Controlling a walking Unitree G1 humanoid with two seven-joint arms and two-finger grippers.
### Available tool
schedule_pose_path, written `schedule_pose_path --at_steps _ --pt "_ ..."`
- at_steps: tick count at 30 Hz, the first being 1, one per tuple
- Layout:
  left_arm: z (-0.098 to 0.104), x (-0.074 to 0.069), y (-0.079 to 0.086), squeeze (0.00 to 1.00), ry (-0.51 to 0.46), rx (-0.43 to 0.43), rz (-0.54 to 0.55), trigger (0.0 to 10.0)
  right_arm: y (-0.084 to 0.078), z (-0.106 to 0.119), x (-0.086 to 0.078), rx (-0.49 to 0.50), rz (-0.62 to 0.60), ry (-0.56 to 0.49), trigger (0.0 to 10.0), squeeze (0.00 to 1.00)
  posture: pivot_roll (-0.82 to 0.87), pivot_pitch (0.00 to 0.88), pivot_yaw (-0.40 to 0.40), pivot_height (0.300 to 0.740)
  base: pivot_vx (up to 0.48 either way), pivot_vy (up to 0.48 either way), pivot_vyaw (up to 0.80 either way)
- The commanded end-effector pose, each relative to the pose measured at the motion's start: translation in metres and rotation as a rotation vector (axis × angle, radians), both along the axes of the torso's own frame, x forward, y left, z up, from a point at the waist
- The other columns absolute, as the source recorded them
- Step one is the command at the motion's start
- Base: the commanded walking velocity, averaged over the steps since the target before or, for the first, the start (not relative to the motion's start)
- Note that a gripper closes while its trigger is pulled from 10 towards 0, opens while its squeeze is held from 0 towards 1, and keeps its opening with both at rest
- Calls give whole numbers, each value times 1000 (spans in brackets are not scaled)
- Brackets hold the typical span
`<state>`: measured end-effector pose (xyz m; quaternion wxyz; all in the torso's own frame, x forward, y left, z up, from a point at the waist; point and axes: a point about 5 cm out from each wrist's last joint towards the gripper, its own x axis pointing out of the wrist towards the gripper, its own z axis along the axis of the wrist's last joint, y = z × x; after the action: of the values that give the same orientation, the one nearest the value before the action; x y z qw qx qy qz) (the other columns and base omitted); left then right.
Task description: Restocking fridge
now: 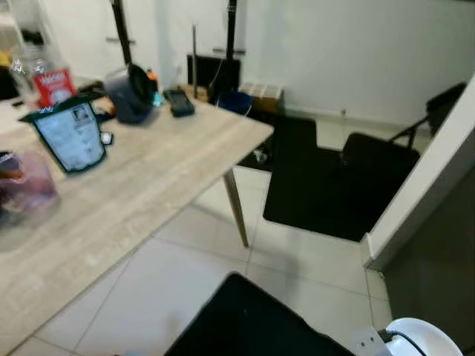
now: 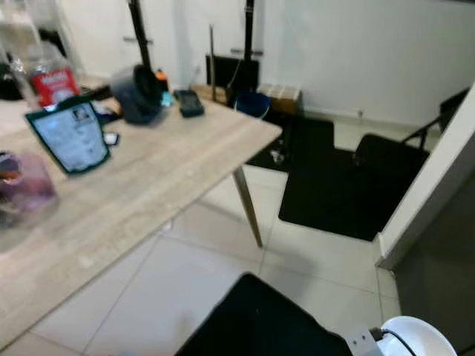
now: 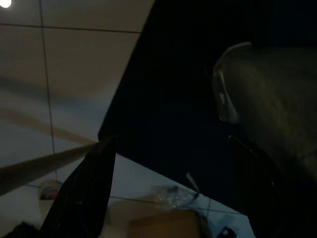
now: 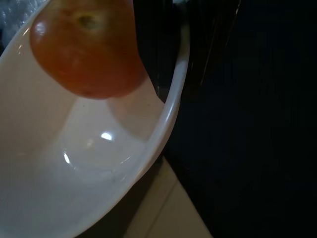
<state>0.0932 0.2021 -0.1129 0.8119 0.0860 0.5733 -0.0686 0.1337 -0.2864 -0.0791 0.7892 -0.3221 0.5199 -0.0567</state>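
While its inner fingertip stays in view, the right gripper (image 4: 171, 74) pinches a white bowl's (image 4: 74, 188) rim, beside a tomato (image 4: 84, 49).

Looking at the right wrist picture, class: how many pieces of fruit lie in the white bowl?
1: a round orange-red fruit rests inside the glossy white bowl, near the rim where the right tool grips it. More may be hidden outside the frame.

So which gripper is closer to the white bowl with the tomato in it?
Right. The right gripper pinches the white bowl's rim, with the tomato lying inside beside its fingers. The left gripper hangs in shade over the floor tiles, apart from the bowl.
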Motion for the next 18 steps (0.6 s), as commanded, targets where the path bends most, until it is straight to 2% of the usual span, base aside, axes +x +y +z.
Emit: schedule_pose_path --at_steps 1,16,18 --pt "-5 -12 -16 0 52 -52 -23 10000 -2 2 5 -13 12 -10 10000 0 -26 0 -26 740 0 -458 0" --pt "-5 -12 -17 0 52 -55 -23 10000 -3 2 3 -11 6 -3 10000 0 -33 0 -27 740 0 -455 0" --pt "-5 -11 -17 0 49 -55 -14 10000 -3 2 2 -8 0 1 10000 0 -32 0 -29 740 0 -262 -775"
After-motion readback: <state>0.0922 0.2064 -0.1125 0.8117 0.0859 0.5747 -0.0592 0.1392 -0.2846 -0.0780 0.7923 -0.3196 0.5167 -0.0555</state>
